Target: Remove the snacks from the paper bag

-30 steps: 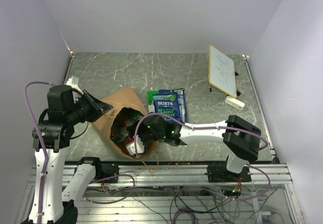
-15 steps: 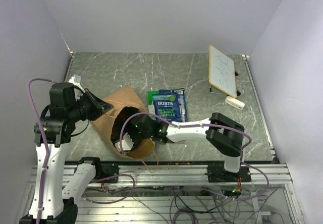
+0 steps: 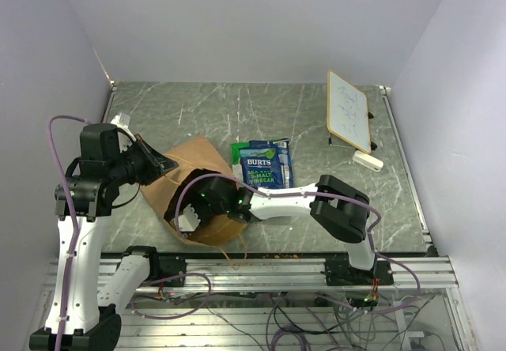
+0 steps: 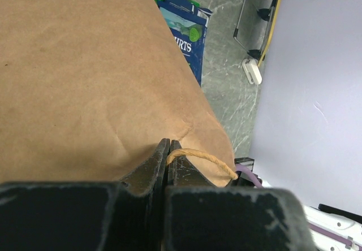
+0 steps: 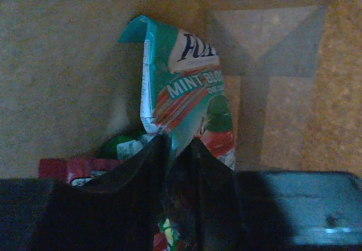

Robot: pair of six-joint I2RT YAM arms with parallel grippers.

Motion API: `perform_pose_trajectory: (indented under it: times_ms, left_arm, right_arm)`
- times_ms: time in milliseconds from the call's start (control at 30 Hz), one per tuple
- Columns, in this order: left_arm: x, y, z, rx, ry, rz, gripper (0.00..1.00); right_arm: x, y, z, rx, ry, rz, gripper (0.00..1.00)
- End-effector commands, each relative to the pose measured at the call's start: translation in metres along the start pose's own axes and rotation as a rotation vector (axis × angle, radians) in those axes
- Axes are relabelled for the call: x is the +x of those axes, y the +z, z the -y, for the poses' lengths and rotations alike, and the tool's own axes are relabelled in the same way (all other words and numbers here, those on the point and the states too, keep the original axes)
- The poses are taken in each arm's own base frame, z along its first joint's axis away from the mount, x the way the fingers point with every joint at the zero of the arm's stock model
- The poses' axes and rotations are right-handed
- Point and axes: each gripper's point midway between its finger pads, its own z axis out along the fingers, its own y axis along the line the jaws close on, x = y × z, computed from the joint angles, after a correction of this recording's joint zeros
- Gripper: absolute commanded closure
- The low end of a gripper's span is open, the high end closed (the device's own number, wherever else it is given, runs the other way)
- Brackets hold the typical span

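Item: teal mint packet (image 5: 186,87), glossy foil, standing creased and half-folded deep inside the paper bag (image 3: 186,158), its top corner bent over and its lower edge down between the 2 fingers of the right gripper (image 5: 178,146), which have drawn in on that edge and appear to pinch it. Companions in the bag: a red packet (image 5: 62,166) low at the left and a scrap of green wrapper beside it, both partly hidden. Already out on the table (image 3: 237,110): 2 overlapping blue chip bags (image 3: 265,167), lying flat just beside the paper bag, with a green packet (image 3: 237,152) peeking from under their far corner. Container: brown kraft bag lying on its side, mouth toward the right arm; the left gripper (image 4: 168,146) is pressed together on the bag's rim next to a handle loop (image 4: 203,158), holding the mouth up. Handling, as judged: the packet looks very light, air-filled, soft and crushable, with a slick surface that could slide from a shallow pinch; the flat sealed seam or a folded corner is the better hold than the puffed middle. Kraft walls are thin and will buckle or drag along if the packet snags. Not part of the lot: white framed board (image 3: 349,110), far right, well apart.
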Motion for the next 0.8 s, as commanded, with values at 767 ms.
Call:
perform_pose_trajectory:
  times_ms: [767]
  left_arm:
    - [-0.018, -0.011, 0.011, 0.033, 0.028, 0.112, 0.93]
  right_arm:
    - [-0.028, -0.102, 0.064, 0.196, 0.277, 0.038, 1.00]
